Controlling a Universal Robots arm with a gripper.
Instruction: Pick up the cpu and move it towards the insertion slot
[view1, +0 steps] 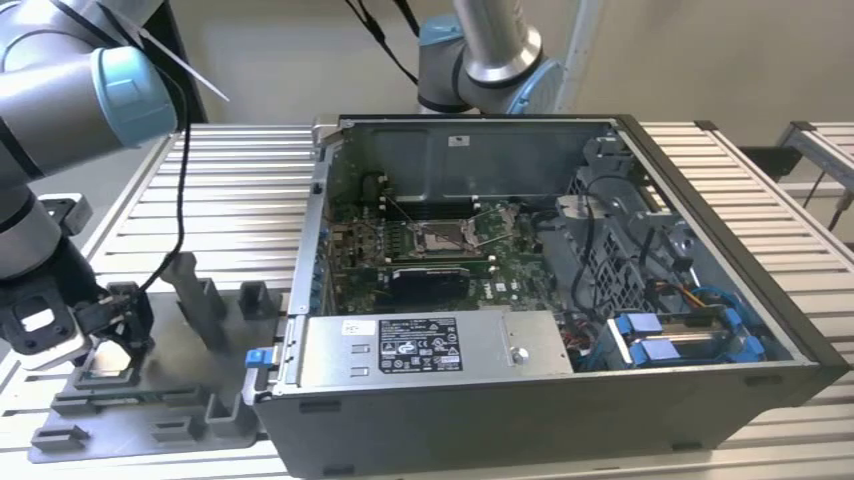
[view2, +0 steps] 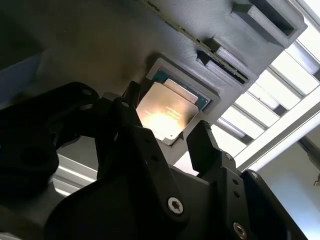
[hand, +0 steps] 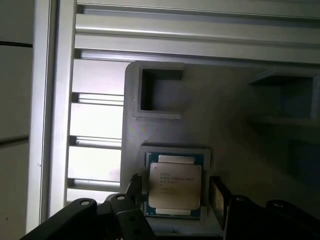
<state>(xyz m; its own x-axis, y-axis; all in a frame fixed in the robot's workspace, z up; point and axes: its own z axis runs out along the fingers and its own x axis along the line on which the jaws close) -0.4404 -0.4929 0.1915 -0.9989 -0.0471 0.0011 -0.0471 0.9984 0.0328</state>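
The cpu (view2: 162, 114) lies flat in a pocket of the grey fixture (view2: 100, 40). In the second wrist view I see the end effector (view2: 166, 117) open, straddling it. In the first wrist view one finger (hand: 135, 182) sits just beside the cpu's edge, while the other stands slightly off. In the exterior view the arm (view1: 67, 90) bends low over the fixture on the slatted surface (view1: 227, 190), well apart from the insertion slot (view1: 441, 237) inside the computer case (view1: 534, 410).

Robotics lab: aluminium-slat bench (view1: 240, 170), opened computer case (view1: 534, 400).
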